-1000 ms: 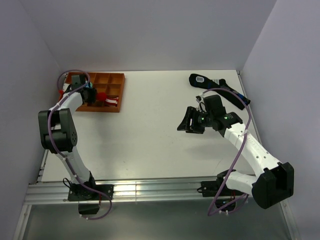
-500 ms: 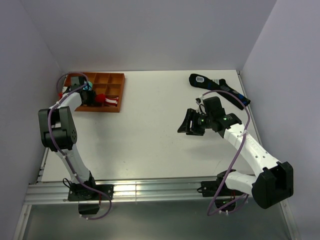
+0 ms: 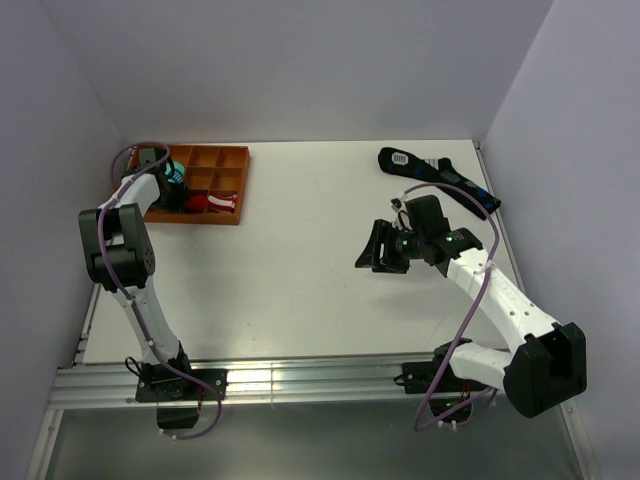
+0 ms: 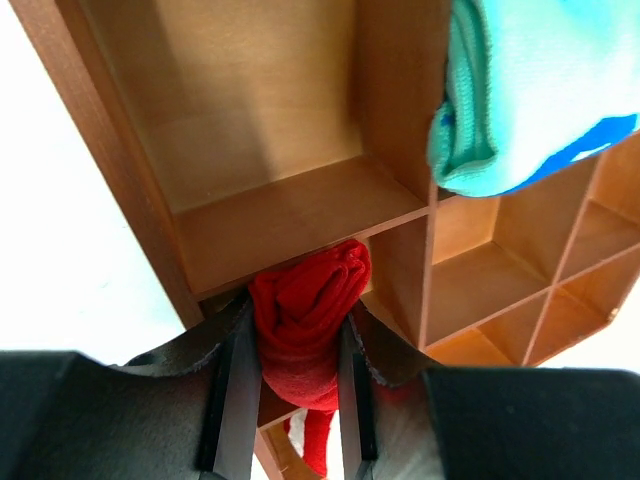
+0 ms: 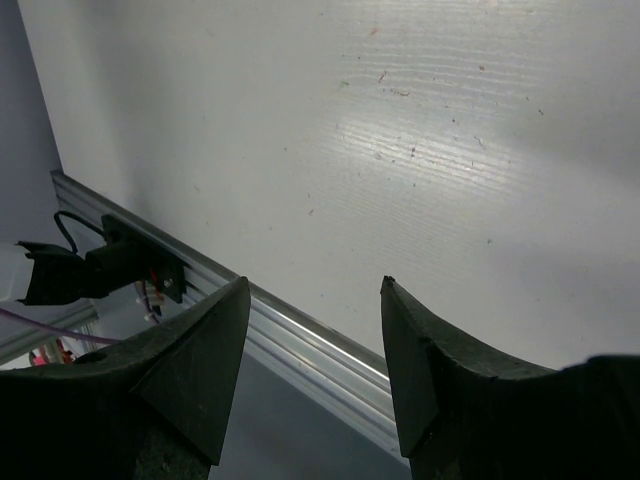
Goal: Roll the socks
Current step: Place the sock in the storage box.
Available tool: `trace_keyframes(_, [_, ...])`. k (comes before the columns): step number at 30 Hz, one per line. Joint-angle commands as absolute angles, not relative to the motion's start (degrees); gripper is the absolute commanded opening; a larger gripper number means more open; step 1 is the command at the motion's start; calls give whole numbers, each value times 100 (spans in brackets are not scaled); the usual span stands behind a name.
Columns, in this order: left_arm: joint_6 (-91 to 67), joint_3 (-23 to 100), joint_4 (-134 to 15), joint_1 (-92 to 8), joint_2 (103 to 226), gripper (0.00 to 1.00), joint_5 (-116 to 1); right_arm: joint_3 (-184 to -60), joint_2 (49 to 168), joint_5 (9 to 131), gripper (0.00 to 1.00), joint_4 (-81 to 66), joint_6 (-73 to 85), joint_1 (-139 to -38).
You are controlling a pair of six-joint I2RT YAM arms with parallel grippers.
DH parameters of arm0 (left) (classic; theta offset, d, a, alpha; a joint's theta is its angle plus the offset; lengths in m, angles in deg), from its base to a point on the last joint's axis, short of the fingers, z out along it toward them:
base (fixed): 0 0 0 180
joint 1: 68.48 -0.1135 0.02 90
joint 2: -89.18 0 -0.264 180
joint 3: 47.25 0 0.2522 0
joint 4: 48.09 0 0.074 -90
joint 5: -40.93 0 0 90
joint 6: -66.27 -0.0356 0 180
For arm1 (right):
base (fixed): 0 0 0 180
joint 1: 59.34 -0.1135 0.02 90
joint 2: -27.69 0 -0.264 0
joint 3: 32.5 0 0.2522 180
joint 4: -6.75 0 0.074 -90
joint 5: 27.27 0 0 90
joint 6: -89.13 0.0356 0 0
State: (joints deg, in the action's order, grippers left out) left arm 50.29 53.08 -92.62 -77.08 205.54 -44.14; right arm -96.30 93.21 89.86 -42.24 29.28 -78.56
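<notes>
1. Socks (image 4: 305,315) of plain bright red fabric, wound into a compact bundle, sit clenched between the two dark fingers (image 4: 238,400) of the left gripper (image 4: 296,345). Part of a red-and-white striped bundle shows below the grip towards 6 o'clock.
2. In the wrist view the bundle's top pokes past the fingertips and is level with a divider wall of the brown wooden compartment tray (image 4: 290,210). I cannot tell whether it touches the wall, nor which compartment lies under it.
3. At 1 o'clock from the bundle, a rolled teal sock with blue marks (image 4: 520,90) fills a neighbouring compartment. From overhead, a small red-and-white striped bundle (image 3: 222,203) lies in the tray's near row.
4. That tray stands at the 10 o'clock corner of the white table (image 5: 400,120). The long black socks with a white label (image 3: 440,175) lie apart at 2 o'clock.
5. The right gripper (image 5: 313,285) hovers over bare table near 3 o'clock, jaws spread wide and holding nothing.
6. My reading is that rolling is done and stowing is in hand.
7. Risks:
   - letting go over the divider could leave the bundle straddling two compartments;
   - the roll may snag on the wall and unwind;
   - pressing down against the wood could tip or shove the light tray.
</notes>
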Motion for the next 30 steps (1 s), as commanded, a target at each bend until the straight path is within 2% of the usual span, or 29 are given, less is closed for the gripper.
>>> trace_keyframes(1, [4799,5616,-9946,-7779,20756,0,-4266,-9618,9291,9068,62,-4067,2857,-7806])
trace_keyframes(11, [5527,6354,-10983,-7753,21214,0,-3976,-9592,9238,9077,62,-4068,2857,-7806])
trace_keyframes(19, [5581,6837,-11151,-7700,21451,2,-4002,-9565,9220,9085,62,-4076,2857,-7806])
trace_keyframes(20, [5572,6820,-11055,-7683,21443,4,-4011,-9565,9220,9085,62,-4068,2857,-7806])
trace_keyframes(24, [5581,6960,-11089,-7674,21486,26,-4055,-9557,9220,9094,62,-4068,2849,-7806])
trace_keyframes(30, [5476,6987,-10888,-7665,21425,40,-4169,-9565,9212,9094,62,-4076,2840,-7806])
